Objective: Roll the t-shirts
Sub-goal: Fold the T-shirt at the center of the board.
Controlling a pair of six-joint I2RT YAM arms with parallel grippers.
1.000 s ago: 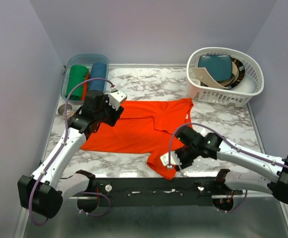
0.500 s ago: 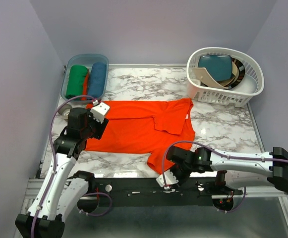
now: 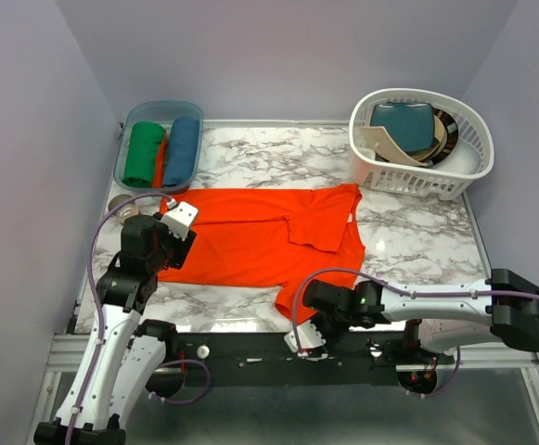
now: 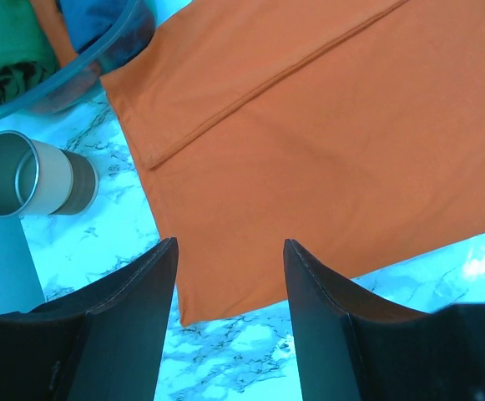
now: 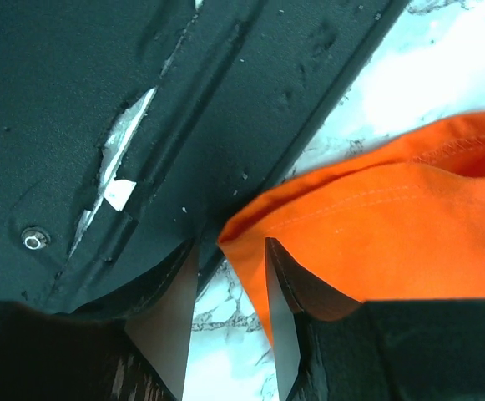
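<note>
Both arms had drawn back toward 6 o'clock since the earlier view. The left gripper (image 3: 169,239) had come away from the 11 o'clock corner of the garment to its 9 o'clock edge. The right gripper (image 3: 304,337) had slid off the cloth to the table's near rim.

**Position of work.** The orange-red t-shirt (image 3: 250,243) lay spread flat across the middle of the marble table (image 3: 408,232), unrolled. One sleeve was folded over the body at 2 o'clock and the other stuck out toward 6 o'clock. A green roll (image 3: 142,153) and a blue roll (image 3: 184,150) already sat in the bin (image 3: 158,109) at 11 o'clock.

**Step in hand.** Judged to be squaring the garment before rolling; no roll had been started.

**Jaws.**
- Left: open and empty, poised above the t-shirt (image 4: 325,150). Its near-left corner showed in the gap between the fingers, apart from both, and a metal cup (image 4: 25,171) stood at 10 o'clock in that view.
- Right: parted, with nothing pinched. The tip of the protruding sleeve (image 5: 376,217) lay just at the mouth of the gap, over the table's edge.

**Next move, as judged.** The right jaws needed to close on that sleeve tip and carry it toward 12 o'clock onto the body. The pinch must be low and shallow, as the cloth was thin and the rim close.
</note>
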